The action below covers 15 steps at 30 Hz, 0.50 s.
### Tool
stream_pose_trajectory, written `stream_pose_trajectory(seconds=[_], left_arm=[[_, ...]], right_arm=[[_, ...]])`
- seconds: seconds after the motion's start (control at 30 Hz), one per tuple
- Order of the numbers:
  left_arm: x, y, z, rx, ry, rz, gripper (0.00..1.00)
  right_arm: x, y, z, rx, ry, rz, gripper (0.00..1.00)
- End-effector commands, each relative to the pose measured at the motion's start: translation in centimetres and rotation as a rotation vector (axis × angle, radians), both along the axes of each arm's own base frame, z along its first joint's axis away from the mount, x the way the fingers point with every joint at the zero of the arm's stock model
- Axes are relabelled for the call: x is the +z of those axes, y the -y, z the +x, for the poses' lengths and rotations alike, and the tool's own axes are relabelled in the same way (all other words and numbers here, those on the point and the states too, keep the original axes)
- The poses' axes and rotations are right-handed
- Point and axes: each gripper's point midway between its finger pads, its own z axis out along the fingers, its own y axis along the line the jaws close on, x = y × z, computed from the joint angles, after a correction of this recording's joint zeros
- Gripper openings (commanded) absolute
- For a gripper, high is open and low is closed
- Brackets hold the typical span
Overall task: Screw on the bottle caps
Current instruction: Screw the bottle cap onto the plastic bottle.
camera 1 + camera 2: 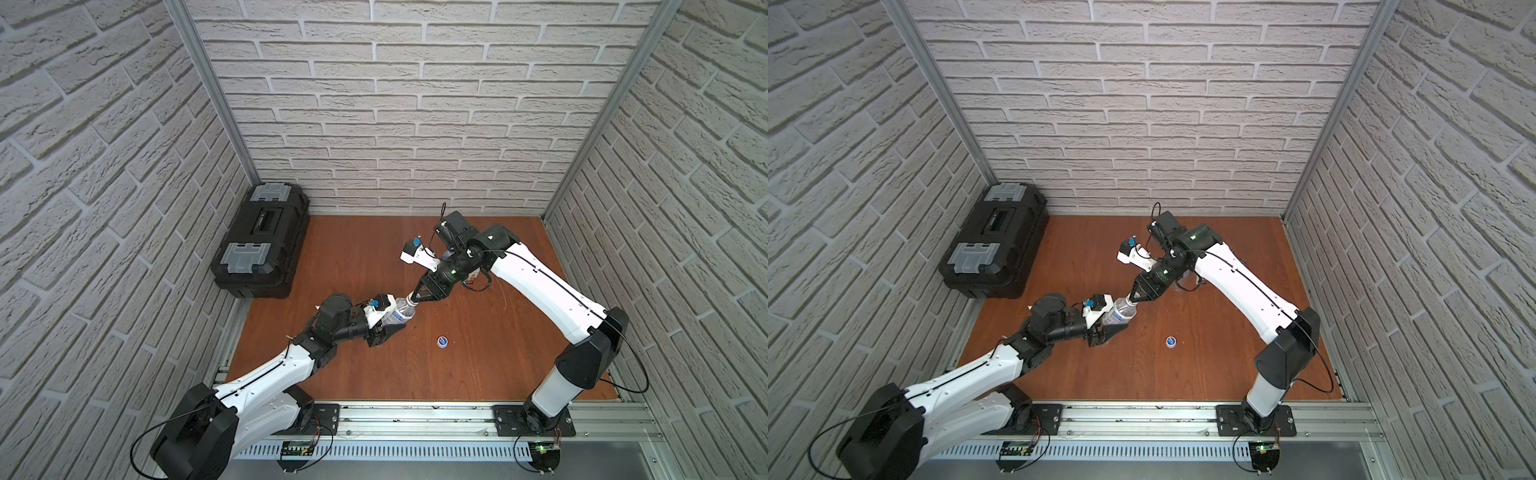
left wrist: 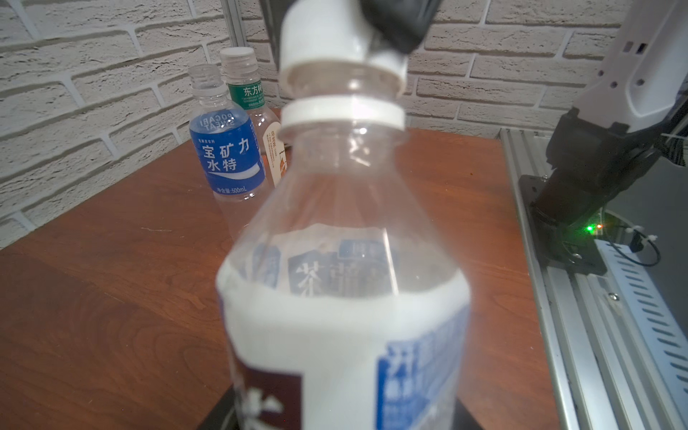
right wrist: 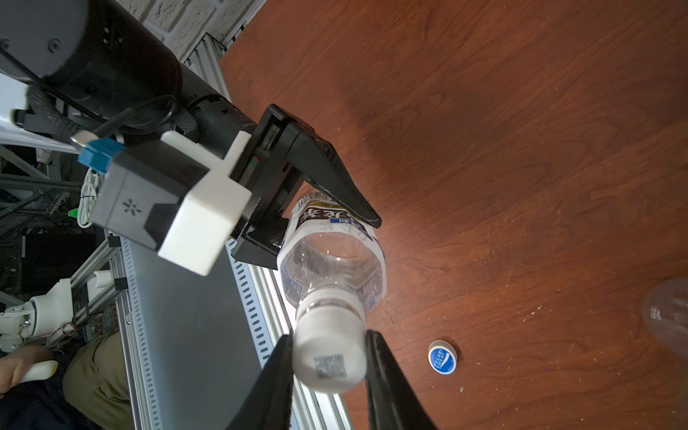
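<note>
White-labelled btl (image 1: 397,313) was tilted over mid-table (image 1: 374,374), body clamped in L gripper (image 1: 392,325). Small white cap (image 3: 329,357) sat on its neck, pinched by R gripper (image 3: 329,337). Blue cap (image 1: 442,341) lay on the wood nearby, apart. Blue-labelled btl (image 2: 227,156), uncapped, stood just beside green-band btl (image 2: 253,93), already capped white.

The blue cap (image 3: 442,356) reads POCARI SWEAT; the blue-labelled bottle (image 2: 227,156) reads 宝矿力水特, 500mL.
</note>
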Motion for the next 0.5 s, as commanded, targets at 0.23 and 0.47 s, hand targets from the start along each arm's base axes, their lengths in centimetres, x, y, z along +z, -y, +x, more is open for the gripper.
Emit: stream_pose_trajectory(seconds=[0.23, 0.47], left_arm=[[5.2, 1.2, 0.7, -0.004, 0.143, -0.07, 0.45], [5.9, 0.9, 0.8, 0.028, 0.176, -0.114, 0.43]], right_arm=[[-1.9, -1.4, -1.1, 0.064, -0.063, -0.029, 0.3], [-2.7, -1.4, -0.7, 0.04, -0.072, -0.05, 0.31]])
